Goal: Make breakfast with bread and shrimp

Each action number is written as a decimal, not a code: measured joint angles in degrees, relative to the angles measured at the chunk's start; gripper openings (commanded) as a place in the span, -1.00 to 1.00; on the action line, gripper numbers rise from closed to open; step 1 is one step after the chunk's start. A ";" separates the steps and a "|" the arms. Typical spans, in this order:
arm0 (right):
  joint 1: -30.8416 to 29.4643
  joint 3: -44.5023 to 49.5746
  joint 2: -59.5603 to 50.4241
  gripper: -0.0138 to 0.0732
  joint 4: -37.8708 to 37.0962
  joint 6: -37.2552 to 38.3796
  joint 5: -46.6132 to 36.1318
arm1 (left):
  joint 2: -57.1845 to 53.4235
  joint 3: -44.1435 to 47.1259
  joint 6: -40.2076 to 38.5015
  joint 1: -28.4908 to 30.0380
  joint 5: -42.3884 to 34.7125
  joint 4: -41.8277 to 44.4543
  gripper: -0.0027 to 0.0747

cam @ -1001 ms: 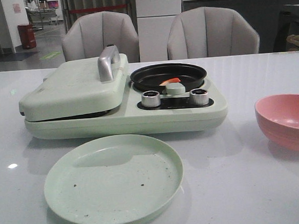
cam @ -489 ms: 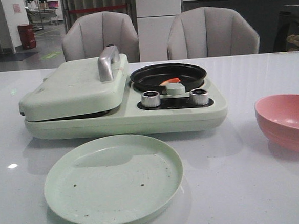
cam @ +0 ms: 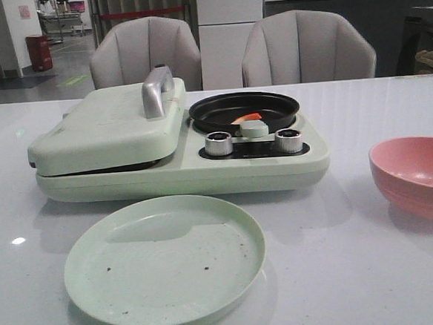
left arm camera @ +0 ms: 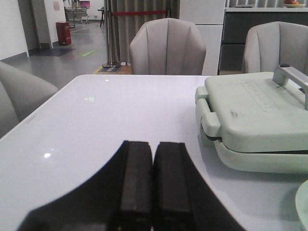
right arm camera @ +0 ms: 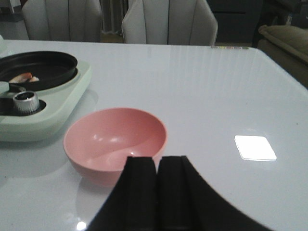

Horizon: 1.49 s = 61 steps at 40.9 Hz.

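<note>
the white table (cam: 374,285) carries a pale green breakfast maker (cam: 178,146), its hinged lid (cam: 106,129) down on the left half (no bread shows anywhere). in front of the maker lies a green plate (cam: 164,259); to the maker's right, apart from it, a pink bowl (cam: 414,175). on the maker's right half sits a black pan (cam: 244,110), the shrimp (cam: 246,119) inside. left gripper (left arm camera: 153,192) and right gripper (right arm camera: 156,192) have fingers pressed together, holding nothing.
</note>
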 measured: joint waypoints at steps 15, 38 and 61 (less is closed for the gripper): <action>0.00 0.00 0.00 -0.57 0.00 0.00 -3.90 | 0.00 0.00 0.00 0.00 0.00 0.00 -0.67; 2.03 0.00 0.00 -0.57 -5.07 6.69 -6.85 | 0.00 0.00 0.00 0.00 0.00 0.00 -0.67; 2.03 0.00 0.00 -0.57 -5.37 6.69 -6.85 | 0.00 0.00 0.00 0.00 0.00 0.00 -0.67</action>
